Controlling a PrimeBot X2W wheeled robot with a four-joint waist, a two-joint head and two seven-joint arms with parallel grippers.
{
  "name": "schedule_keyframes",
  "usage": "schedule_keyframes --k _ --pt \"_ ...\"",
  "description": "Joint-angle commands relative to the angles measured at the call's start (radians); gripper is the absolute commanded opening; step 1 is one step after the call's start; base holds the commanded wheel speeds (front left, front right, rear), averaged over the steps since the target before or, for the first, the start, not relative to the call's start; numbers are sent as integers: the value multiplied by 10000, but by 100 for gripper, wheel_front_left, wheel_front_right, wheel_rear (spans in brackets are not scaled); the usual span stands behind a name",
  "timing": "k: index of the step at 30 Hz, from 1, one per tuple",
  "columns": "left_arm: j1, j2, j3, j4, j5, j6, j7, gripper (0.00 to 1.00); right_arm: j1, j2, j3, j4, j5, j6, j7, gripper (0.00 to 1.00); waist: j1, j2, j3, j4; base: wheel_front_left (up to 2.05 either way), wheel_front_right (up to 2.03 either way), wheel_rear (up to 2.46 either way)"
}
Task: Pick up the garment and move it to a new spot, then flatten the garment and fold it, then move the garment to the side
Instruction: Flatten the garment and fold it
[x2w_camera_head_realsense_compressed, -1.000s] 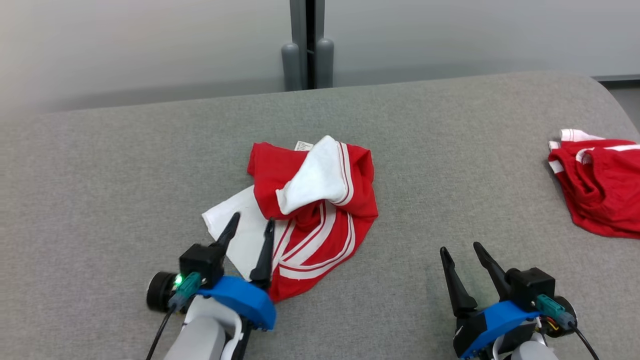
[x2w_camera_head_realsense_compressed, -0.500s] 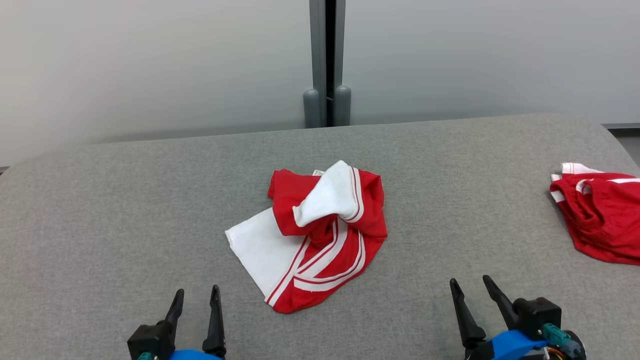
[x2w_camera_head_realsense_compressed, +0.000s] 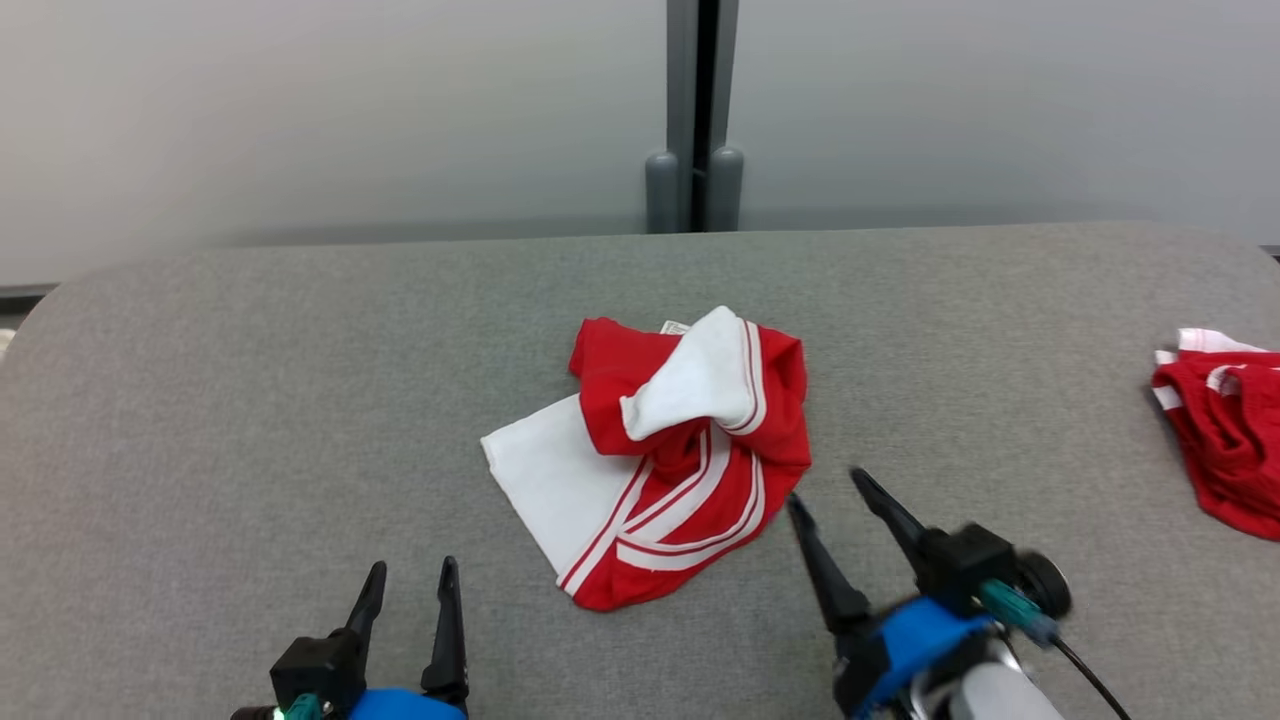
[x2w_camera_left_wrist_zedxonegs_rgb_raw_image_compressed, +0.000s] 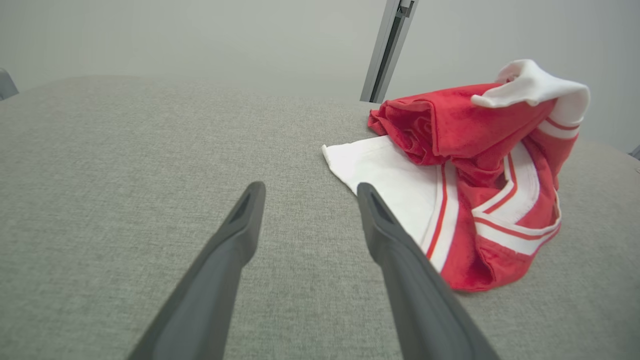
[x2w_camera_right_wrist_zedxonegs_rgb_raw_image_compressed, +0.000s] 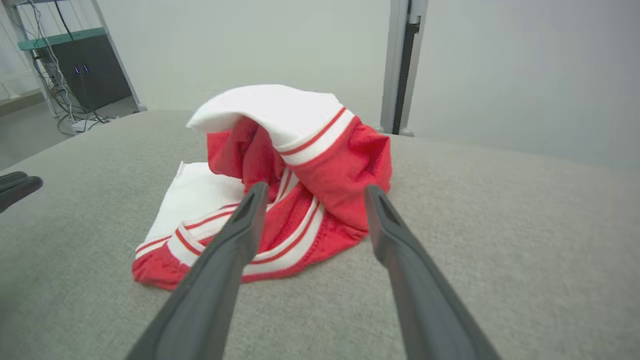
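A crumpled red and white garment (x2w_camera_head_realsense_compressed: 670, 455) with white stripes lies in a heap at the middle of the grey table (x2w_camera_head_realsense_compressed: 250, 380). It also appears in the left wrist view (x2w_camera_left_wrist_zedxonegs_rgb_raw_image_compressed: 475, 165) and the right wrist view (x2w_camera_right_wrist_zedxonegs_rgb_raw_image_compressed: 295, 170). My right gripper (x2w_camera_head_realsense_compressed: 830, 488) is open, just right of the garment's near edge, fingers pointing at it with nothing between them (x2w_camera_right_wrist_zedxonegs_rgb_raw_image_compressed: 312, 192). My left gripper (x2w_camera_head_realsense_compressed: 412, 568) stands open at the lower left, well short of the garment (x2w_camera_left_wrist_zedxonegs_rgb_raw_image_compressed: 307, 189).
A second red and white garment (x2w_camera_head_realsense_compressed: 1225, 430) lies at the table's right edge. A grey post (x2w_camera_head_realsense_compressed: 695, 115) stands behind the table against a pale wall. Shelving with cables (x2w_camera_right_wrist_zedxonegs_rgb_raw_image_compressed: 70, 65) stands off to one side in the right wrist view.
My right gripper has moved left and forward toward the garment. My left gripper drew back from the garment a second ago and has stayed low. The head camera has shifted.
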Motion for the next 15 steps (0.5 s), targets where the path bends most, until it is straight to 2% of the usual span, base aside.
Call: schedule_keyframes --k 1,5,8,15 --pt "-122 -2 -75 24 -15 -47 -29 100 -300 -25 242 -87 -97 0 -7 100 0 0 173 195 0 0 0" --pt "-334 -2 -185 121 -76 -49 -29 100 -1159 -34 1004 30 -387 -1 -7 100 0 0 410 557 0 0 0" --pt "-399 -2 -250 206 -137 -80 -29 100 -1752 -34 1302 385 -1039 -1 -7 100 0 0 564 806 0 0 0" --pt "-604 -3 -361 395 -264 -142 -29 100 -2561 -32 1010 1113 -2163 -1 -7 100 0 0 871 1174 0 0 0"
